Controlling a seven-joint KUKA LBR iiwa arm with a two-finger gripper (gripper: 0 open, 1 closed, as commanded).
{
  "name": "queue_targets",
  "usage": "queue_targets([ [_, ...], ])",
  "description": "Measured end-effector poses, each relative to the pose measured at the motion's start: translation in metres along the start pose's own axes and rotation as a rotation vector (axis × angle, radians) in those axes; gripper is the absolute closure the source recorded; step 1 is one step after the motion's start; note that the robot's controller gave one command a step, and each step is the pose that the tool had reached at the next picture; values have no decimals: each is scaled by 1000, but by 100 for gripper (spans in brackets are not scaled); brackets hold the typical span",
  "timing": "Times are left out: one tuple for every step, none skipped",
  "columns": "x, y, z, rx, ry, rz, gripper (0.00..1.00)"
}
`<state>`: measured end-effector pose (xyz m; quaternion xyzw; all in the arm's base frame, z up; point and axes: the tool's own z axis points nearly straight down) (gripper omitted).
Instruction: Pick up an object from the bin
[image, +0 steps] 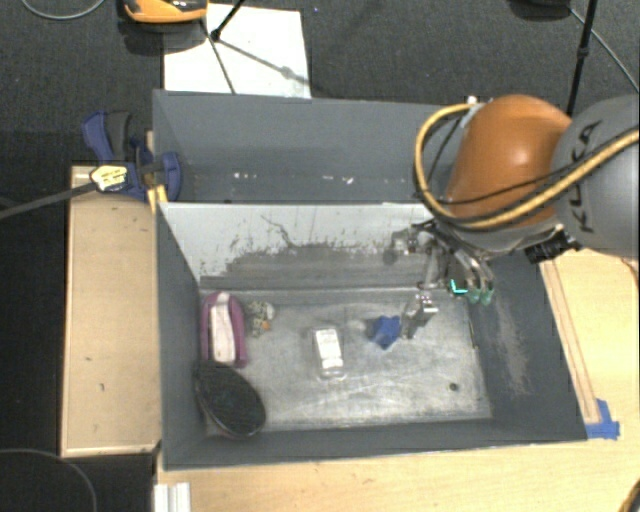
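Note:
My gripper (420, 313) hangs in the right half of the bin, its fingertips low near the floor. A small blue angular piece (384, 332) lies just left of and below the fingertips, close to them but not between them. A clear little bottle with a white label (328, 351) lies on the floor further left, in the middle of the bin.
At the bin's left side lie a purple and white bottle (222, 329), a black oval brush-like thing (230, 399) in the front left corner, and a tiny mixed-colour item (262, 317). The arm with its orange cover and cables comes in from the right.

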<state>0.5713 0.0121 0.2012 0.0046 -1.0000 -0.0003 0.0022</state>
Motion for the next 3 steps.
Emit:
queue_targets([
  [-4,-36,132,1,-6,-127,0],
  [-5,-36,127,2,-10,-126,100],
  [-14,-78,-6,5,-16,-252,100],
])
